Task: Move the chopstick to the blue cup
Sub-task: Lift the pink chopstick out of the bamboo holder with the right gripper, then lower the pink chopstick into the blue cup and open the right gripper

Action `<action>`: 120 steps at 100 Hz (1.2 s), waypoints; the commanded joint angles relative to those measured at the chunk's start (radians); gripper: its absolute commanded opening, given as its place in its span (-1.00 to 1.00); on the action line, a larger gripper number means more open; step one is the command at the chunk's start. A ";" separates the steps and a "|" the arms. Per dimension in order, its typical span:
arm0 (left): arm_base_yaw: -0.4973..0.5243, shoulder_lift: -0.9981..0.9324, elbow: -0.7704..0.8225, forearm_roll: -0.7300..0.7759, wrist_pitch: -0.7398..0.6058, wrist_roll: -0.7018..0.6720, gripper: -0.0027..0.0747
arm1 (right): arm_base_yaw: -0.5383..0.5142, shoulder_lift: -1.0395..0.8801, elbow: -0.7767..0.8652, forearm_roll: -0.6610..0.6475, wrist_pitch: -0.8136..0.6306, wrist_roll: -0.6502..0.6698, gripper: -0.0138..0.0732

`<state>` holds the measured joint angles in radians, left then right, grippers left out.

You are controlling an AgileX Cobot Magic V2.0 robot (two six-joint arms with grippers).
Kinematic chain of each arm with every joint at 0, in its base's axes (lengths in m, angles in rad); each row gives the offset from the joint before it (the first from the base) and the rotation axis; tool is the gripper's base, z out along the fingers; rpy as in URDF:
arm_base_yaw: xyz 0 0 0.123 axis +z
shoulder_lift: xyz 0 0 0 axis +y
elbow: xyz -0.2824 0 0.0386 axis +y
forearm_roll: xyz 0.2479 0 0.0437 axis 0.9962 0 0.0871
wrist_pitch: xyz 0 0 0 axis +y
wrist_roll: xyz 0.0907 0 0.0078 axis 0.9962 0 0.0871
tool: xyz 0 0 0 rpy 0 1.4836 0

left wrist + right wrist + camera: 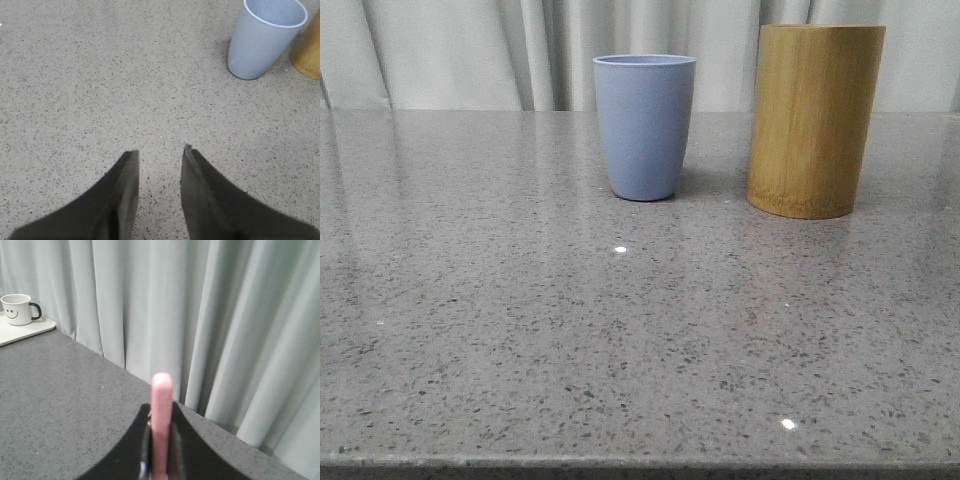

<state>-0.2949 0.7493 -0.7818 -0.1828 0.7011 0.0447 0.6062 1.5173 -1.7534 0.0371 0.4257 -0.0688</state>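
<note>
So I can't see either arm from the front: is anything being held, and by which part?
The right gripper is shut on a pink chopstick, gripping its shaft below the rounded end. The left gripper is open, holding nothing.

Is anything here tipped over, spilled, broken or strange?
Nothing stands out. The blue cup and the bamboo holder stand upright, side by side and apart, on the table, with nothing spilled. The right gripper is shut on a pink chopstick; the left gripper is open with nothing between its fingers.

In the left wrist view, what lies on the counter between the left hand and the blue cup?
Nothing: bare speckled grey countertop separates the open left hand from the matte periwinkle-blue tapered cup, as the left wrist view shows.
</note>
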 commanded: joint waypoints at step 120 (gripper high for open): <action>0.005 -0.005 -0.024 -0.009 -0.077 -0.007 -0.38 | -0.041 0.178 -0.032 0.050 -0.072 0.096 -0.11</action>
<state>-0.2949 0.7493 -0.7818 -0.1828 0.6972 0.0447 0.5706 1.7508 -1.7534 0.0860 0.4320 0.0267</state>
